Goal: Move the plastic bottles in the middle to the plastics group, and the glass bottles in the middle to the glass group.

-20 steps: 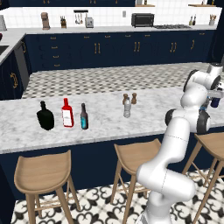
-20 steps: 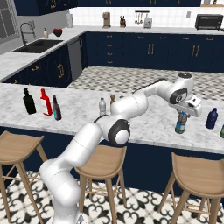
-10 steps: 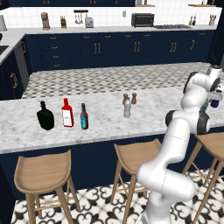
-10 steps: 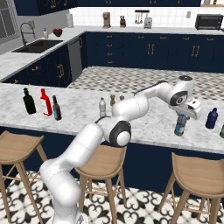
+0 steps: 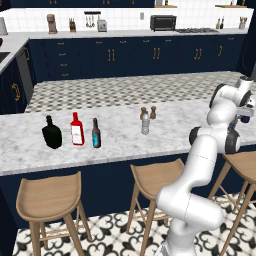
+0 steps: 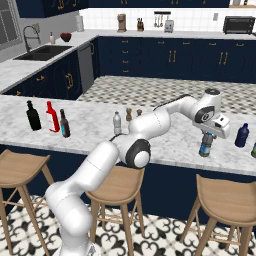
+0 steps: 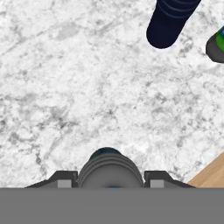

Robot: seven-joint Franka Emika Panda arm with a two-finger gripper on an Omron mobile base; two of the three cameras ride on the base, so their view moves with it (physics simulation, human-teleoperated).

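Note:
My gripper (image 6: pixel 207 136) is shut on the top of the plastic bottle with the bright blue label (image 6: pixel 205 146), held upright with its base at or just above the marble counter near its right end. From the hand, the bottle's ribbed top (image 7: pixel 110 167) sits between the fingertips (image 7: pixel 61 179). The navy plastics-group bottle (image 6: pixel 242 135) (image 7: pixel 169 22) stands a short way to the right. The clear greyish plastic bottle (image 6: pixel 117 123) (image 5: pixel 145 123) stands mid-counter. At the left stand the black round bottle (image 6: pixel 33 116), the red bottle (image 6: pixel 50 116) and the slim dark glass bottle (image 6: pixel 64 124).
Two small brown shakers (image 6: pixel 129 115) stand just behind the clear bottle. A green-and-blue object (image 7: pixel 216 46) sits beside the navy bottle near the counter's right end. Wooden stools (image 6: pixel 220 200) line the near counter edge. Open marble lies between my gripper and the navy bottle.
My gripper has sunk slightly with the blue-labelled bottle. The other bottles have not moved.

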